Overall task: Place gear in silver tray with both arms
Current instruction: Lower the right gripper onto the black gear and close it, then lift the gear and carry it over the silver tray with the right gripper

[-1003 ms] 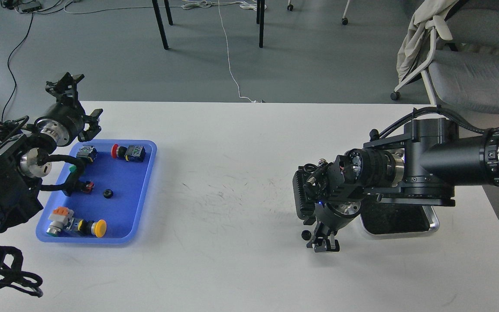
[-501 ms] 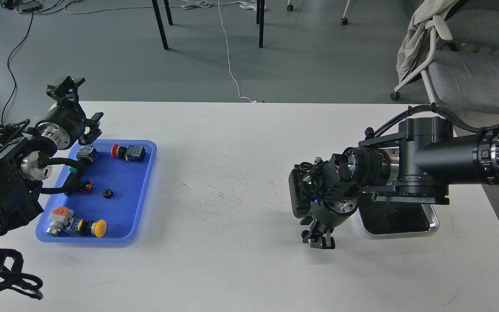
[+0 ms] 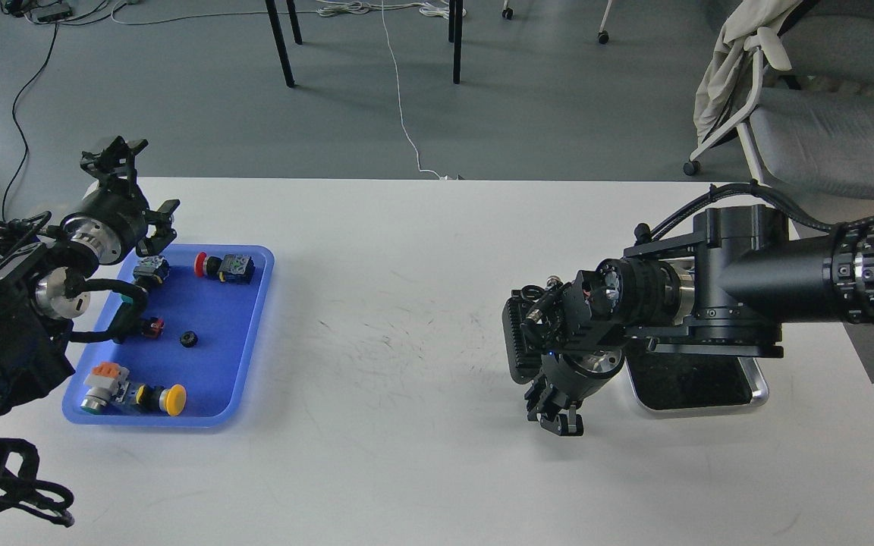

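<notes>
Looking down from the head camera, I see my right gripper (image 3: 556, 413) pointing at the white table (image 3: 407, 318) just left of the silver tray (image 3: 757, 390). Its fingers are dark and bunched together, and I cannot tell how far apart the jaws stand or whether they hold anything. The right arm (image 3: 710, 303) covers most of the tray; only its near edge and dark bottom show. My left gripper (image 3: 130, 182) sits raised past the far left corner of the blue tray (image 3: 243, 364), jaws spread wide and empty. A small black gear (image 3: 190, 339) lies in the blue tray among red, yellow and orange push-button parts.
</notes>
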